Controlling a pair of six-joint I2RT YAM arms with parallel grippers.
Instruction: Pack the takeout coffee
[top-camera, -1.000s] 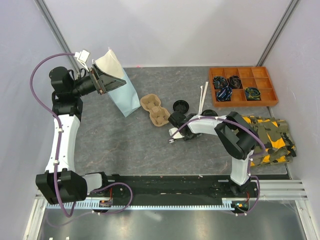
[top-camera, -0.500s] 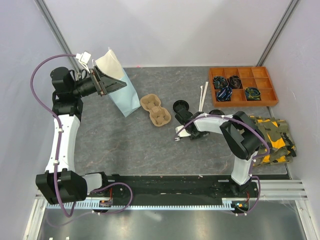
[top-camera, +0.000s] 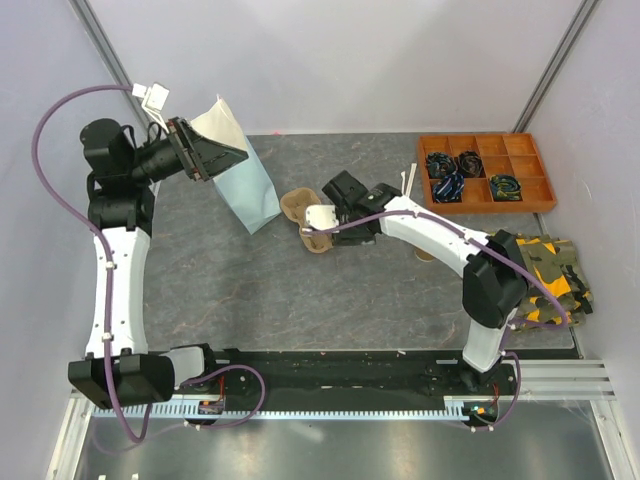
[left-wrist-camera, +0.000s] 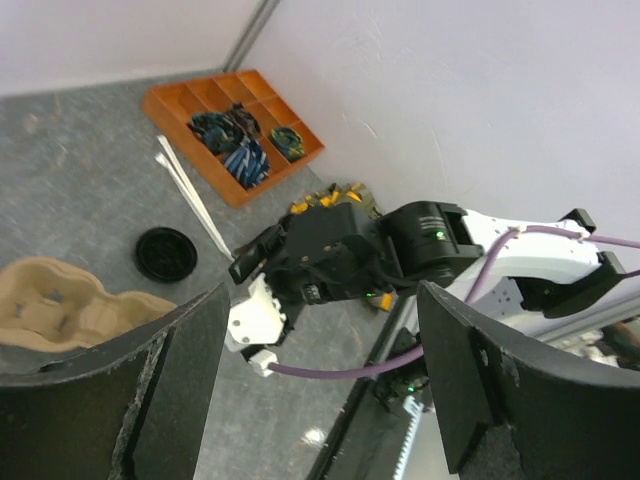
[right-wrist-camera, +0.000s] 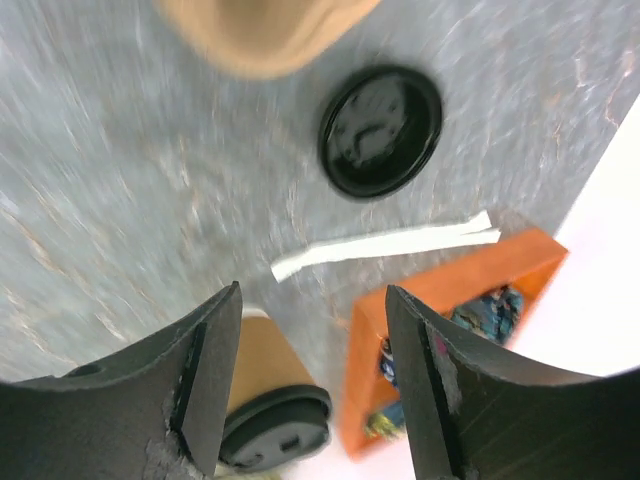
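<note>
swung up-left to the carrier (top-camera: 295, 207), my right pincer (right-wrist-camera: 312, 295) is open and empty; the coffee (right-wrist-camera: 275, 410) shows clearly only in its wrist view, at the bottom.

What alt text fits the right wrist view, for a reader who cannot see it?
The right pincer hangs open and empty over a grey table. Beyond it lie a loose black lid, white sticks and an orange tray corner; a lidded tan paper cup shows low in frame, a blurred pulp carrier at the top.
</note>
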